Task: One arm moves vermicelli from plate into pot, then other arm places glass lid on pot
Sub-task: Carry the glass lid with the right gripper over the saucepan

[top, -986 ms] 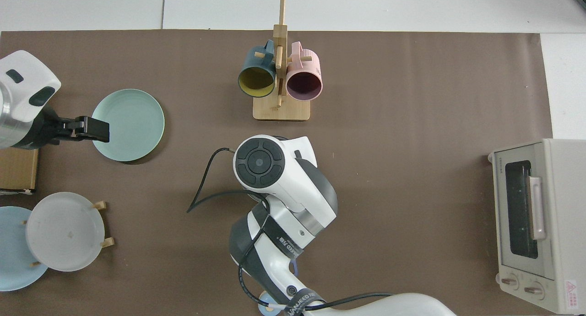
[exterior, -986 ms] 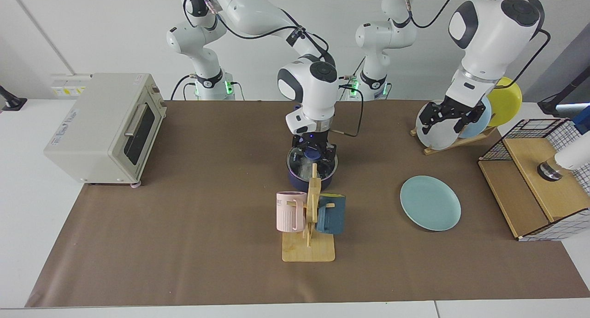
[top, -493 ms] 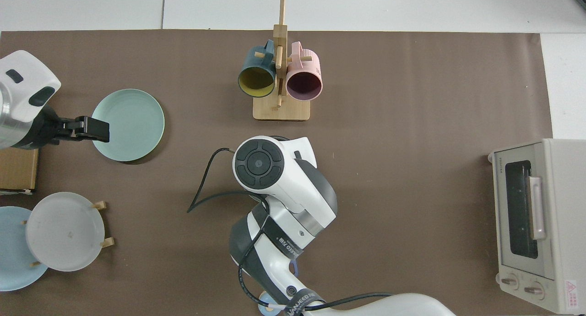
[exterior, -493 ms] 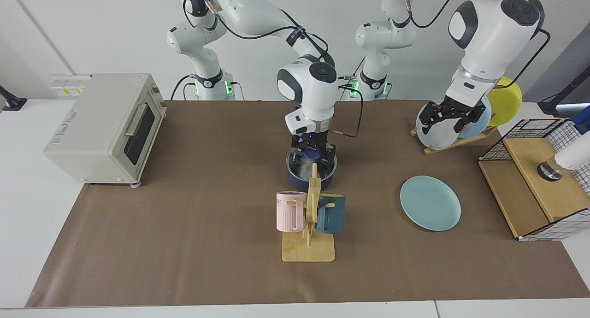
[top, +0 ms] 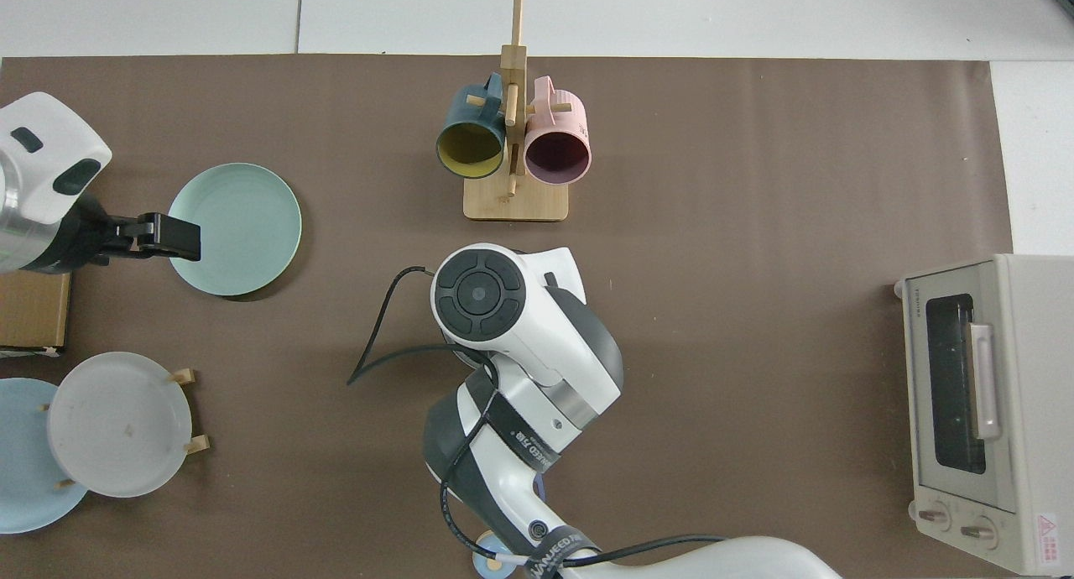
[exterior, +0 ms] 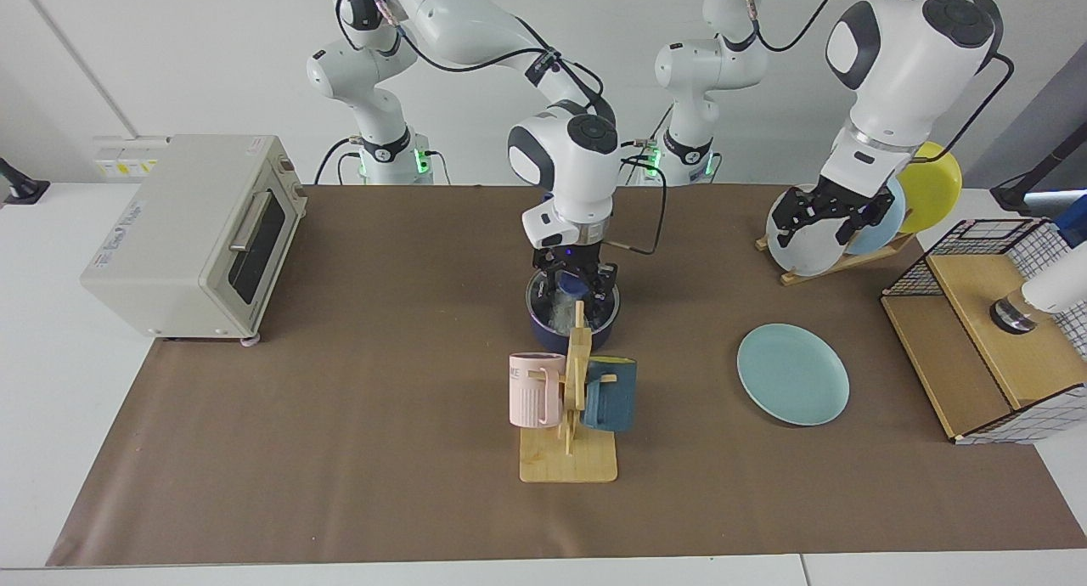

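The navy pot stands mid-table behind the mug stand, with the glass lid lying on it. Its blue knob shows just under my right gripper, which hangs straight over the lid. Pale vermicelli shows faintly through the glass. In the top view the right arm's wrist hides pot and lid. The teal plate lies bare. My left gripper hangs open and holding nothing, raised in front of the upright plates, and that arm waits.
A wooden stand with a pink mug and a dark teal mug sits just in front of the pot. A toaster oven stands at one end. A rack of upright plates and a wire basket stand at the other.
The right arm's wrist has risen slightly and drifted a little toward the toaster side over the pot. The lid stays on the pot. The left arm has not moved.
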{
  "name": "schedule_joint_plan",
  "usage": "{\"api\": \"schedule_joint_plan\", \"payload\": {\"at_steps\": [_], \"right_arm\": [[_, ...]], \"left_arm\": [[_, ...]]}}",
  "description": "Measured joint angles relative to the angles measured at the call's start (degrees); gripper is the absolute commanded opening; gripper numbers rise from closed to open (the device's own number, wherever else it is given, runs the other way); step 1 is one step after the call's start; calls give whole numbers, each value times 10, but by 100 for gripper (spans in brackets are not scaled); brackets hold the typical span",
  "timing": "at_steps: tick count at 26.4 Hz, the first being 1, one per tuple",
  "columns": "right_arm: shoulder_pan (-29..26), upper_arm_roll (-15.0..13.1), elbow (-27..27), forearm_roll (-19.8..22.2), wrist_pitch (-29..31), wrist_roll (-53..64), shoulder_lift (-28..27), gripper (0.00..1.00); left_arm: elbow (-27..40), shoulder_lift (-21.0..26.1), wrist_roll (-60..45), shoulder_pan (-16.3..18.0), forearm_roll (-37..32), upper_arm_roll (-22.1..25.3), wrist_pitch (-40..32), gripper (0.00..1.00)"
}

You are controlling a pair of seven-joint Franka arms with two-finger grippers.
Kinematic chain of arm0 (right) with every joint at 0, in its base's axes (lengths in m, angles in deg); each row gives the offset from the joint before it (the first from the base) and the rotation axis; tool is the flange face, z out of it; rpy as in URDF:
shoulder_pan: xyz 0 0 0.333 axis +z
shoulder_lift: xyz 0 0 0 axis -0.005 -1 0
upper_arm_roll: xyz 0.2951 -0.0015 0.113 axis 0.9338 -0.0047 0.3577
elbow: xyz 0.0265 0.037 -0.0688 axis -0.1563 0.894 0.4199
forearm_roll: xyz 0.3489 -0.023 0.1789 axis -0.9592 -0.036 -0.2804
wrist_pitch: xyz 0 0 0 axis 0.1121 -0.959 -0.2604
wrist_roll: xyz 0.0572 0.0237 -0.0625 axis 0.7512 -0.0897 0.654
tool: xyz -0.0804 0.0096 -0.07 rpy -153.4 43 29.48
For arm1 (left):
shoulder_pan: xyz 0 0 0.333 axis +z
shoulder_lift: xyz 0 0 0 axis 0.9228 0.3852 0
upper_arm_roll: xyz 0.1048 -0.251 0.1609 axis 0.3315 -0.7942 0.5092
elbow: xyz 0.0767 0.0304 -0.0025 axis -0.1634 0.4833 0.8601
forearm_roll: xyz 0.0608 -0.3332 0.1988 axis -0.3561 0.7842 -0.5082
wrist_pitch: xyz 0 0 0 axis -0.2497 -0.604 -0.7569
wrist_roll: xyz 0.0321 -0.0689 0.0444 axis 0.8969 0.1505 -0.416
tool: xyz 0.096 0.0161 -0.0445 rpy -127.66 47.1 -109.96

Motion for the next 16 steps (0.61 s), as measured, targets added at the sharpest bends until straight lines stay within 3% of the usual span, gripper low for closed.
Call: {"api": "schedule_joint_plan", "payload": {"at_steps": [8,16], "right_arm": [[-15,-3,-63,0,-82,56,19,100],[-65,-3,-75,-32,-117,156,81,100]], "left_arm": [[0,0,0,0,0,0,0,100],[0,0,0,0,0,0,0,100]]}}
